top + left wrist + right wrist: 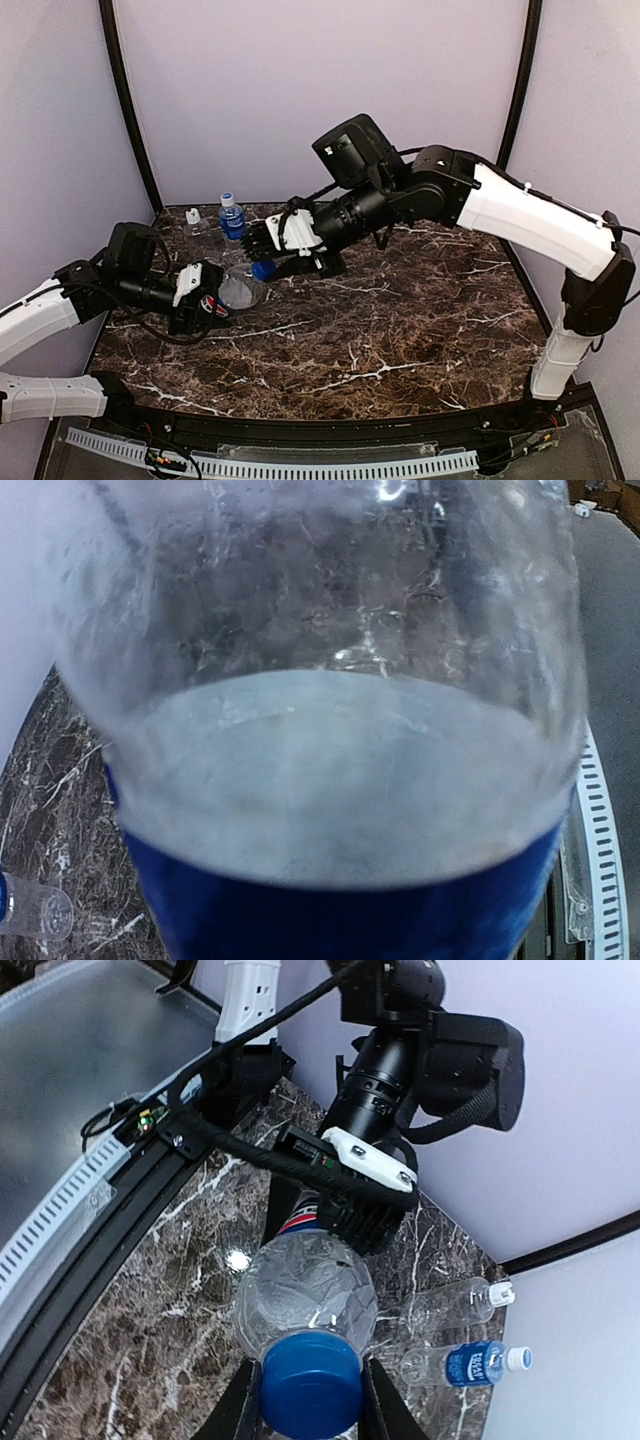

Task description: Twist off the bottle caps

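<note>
Left arm (pixel 40 320) from the left edge and right arm (pixel 520 215) from the right stretch inward, left gripper (pixel 213 303) and right gripper (pixel 262 264) both clamped, tips close together.

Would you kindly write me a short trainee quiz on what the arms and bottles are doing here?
1. True or false: the right gripper is shut on the blue cap.
2. How many bottles does no gripper touch? A one, B two, C three.
3. Fill in: the left gripper holds the ____ bottle.

Key
1. True: its fingers press the cap from both sides.
2. B: the unlabelled bottle and the blue-label bottle.
3. Pepsi: the Pepsi bottle.
</note>
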`<state>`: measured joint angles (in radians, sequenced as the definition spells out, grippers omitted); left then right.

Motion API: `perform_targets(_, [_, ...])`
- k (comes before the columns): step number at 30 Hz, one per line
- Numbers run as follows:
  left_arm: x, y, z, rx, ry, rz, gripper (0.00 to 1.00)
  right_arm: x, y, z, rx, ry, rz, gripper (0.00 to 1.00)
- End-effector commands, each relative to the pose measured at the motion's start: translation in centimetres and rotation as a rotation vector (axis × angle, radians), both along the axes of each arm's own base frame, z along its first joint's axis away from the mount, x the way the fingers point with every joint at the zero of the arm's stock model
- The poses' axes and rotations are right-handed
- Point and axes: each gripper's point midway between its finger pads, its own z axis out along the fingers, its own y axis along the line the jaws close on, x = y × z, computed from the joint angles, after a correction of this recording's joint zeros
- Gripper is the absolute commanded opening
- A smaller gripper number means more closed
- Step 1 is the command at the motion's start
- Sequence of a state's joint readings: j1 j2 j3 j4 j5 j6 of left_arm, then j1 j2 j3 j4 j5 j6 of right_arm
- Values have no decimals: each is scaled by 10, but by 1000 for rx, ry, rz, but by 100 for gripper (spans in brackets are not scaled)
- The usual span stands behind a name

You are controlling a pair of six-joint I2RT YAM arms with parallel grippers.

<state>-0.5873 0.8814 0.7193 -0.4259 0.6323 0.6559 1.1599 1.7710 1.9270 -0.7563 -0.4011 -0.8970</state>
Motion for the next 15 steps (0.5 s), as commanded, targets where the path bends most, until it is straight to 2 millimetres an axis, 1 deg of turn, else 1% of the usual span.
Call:
perform_targets(1, [-17,-19,46,-144,-13,-130,28,1,3,-53,-156,-288,123,0])
perform_targets(4, [-18,-18,47,-144,-18,-133,28,7,2,-62,-198,-386,130,0])
perform_targets(6, [-18,-18,47,-145,-19,-131,28,13,3,-61,-199,-428,109,0])
perform_targets(7, [-16,-18,47,-144,-19,-118,28,16,5,-58,-185,-437,88,4])
perform_targets(8, [-15,-17,47,-145,-22,-108,28,18,7,-52,-157,-435,65,17])
perform_targets(9, [-10,-17,46,-142,-27,-85,28,17,9,-42,-118,-425,44,31])
perform_targets(10, [-7,-16,47,-146,-41,-70,28,15,10,-34,-84,-403,27,52])
perform_targets(11, [-1,-15,44,-133,-49,-35,28,14,10,-23,-42,-378,6,62])
perform_targets(12, [3,-13,43,-127,-60,-13,28,14,11,-13,-2,-355,-19,69])
perform_targets(13, [12,-12,40,-119,-79,31,28,15,11,-1,44,-327,-52,75])
perform_targets(14, [18,-12,44,-127,-109,57,28,16,10,9,83,-273,-95,84])
perform_targets(15, [28,-8,40,-112,-120,117,29,17,9,20,124,-231,-125,92])
